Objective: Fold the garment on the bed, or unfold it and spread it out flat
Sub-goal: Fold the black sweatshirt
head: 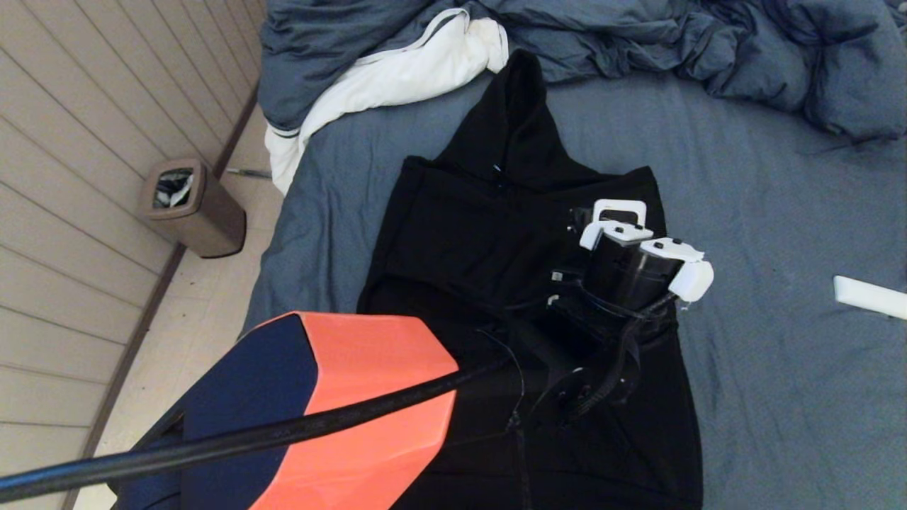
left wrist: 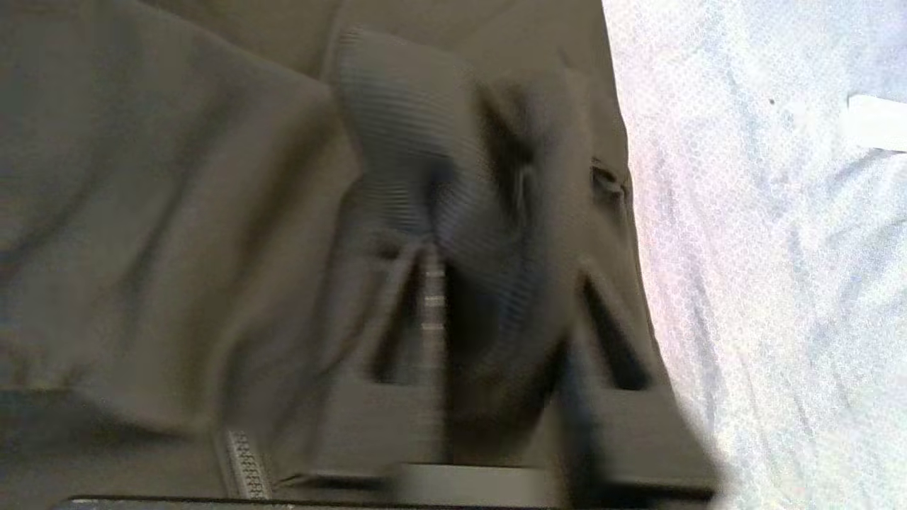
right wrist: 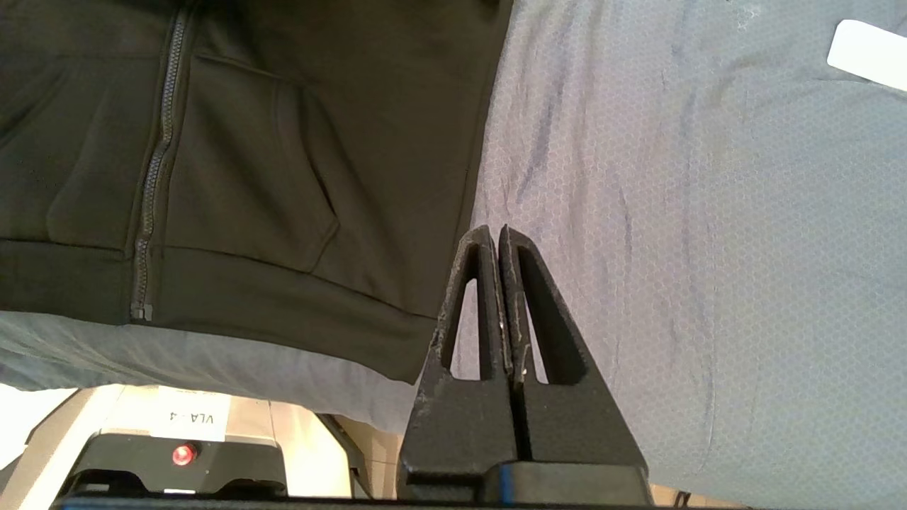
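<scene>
The black hooded sweatshirt [head: 496, 234] is laid lengthwise on the bed [head: 765, 212], its hood pointing toward the far end and its ribbed hem at the near edge. The zipper [right wrist: 157, 163] and a front pocket [right wrist: 248, 163] are seen closed in the right wrist view, with the hem lying just short of the mattress edge.

The left tool [left wrist: 496, 333] is lowered over the sweatshirt's right-hand side, near its edge. In the left wrist view its fingers [left wrist: 382, 319] are blurred, with a ribbed fold of black cloth [left wrist: 425, 142] bunched up between and ahead of them. Whether that cloth is gripped or merely touched cannot be told, but the fingers are partly open. Much of the sweatshirt's lower half is blocked in the head view by the left arm's orange and navy cover [head: 333, 404] and its black cable [head: 269, 432].

The right tool [right wrist: 496, 297] is held over the bed near the sweatshirt's hem corner, its two black fingers pressed together on nothing.

A rumpled blue-grey duvet [head: 673, 42] with white lining [head: 404, 71] is heaped across the far end of the bed, just touching the hood. A flat white object [head: 870, 296] lies on the sheet, well apart from the sweatshirt. A brown waste bin [head: 191, 209] stands on the floor beside the panelled wall [head: 78, 127].
</scene>
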{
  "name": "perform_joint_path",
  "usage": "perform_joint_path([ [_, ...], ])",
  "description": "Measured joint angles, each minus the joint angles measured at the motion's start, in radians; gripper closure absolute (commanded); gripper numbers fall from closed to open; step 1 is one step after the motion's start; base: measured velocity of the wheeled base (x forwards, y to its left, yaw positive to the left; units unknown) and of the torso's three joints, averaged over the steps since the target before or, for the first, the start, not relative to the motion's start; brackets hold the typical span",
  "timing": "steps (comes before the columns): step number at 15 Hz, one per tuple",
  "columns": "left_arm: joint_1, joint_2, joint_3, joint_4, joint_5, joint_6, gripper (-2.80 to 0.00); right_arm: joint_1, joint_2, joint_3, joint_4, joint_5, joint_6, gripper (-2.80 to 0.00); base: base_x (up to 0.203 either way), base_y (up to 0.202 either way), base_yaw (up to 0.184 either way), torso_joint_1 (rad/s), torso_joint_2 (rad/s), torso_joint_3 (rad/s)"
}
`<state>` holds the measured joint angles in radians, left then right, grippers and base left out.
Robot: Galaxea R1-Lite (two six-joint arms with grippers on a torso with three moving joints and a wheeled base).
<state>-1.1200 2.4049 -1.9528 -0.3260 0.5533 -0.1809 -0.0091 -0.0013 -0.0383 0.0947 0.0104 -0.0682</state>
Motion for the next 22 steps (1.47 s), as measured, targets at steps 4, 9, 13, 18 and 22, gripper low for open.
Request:
perform_joint_path([
  [4, 0.000, 0.000, 0.000, 0.001, -0.003, 0.003, -2.80, 0.000, 0.000, 0.000, 0.000, 0.000, 0.000, 0.00, 0.000, 0.000, 0.000, 0.000, 0.00, 0.000],
  [9, -0.003, -0.046, 0.001, 0.009, -0.002, 0.025, -2.80, 0.000, 0.000, 0.000, 0.000, 0.000, 0.000, 0.00, 0.000, 0.000, 0.000, 0.000, 0.00, 0.000],
  [13, 0.003, -0.140, 0.008, 0.058, 0.042, 0.009, 0.00, 0.000, 0.000, 0.000, 0.000, 0.000, 0.000, 0.00, 0.000, 0.000, 0.000, 0.000, 0.00, 0.000],
  [18, 0.093, -0.313, 0.113, 0.179, 0.064, -0.050, 0.00, 0.000, 0.000, 0.000, 0.000, 0.000, 0.000, 0.00, 0.000, 0.000, 0.000, 0.000, 0.00, 0.000],
  [22, 0.207, -0.520, 0.267, 0.285, -0.012, -0.080, 0.00, 0.000, 0.000, 0.000, 0.000, 0.000, 0.000, 0.00, 0.000, 0.000, 0.000, 0.000, 0.00, 0.000],
])
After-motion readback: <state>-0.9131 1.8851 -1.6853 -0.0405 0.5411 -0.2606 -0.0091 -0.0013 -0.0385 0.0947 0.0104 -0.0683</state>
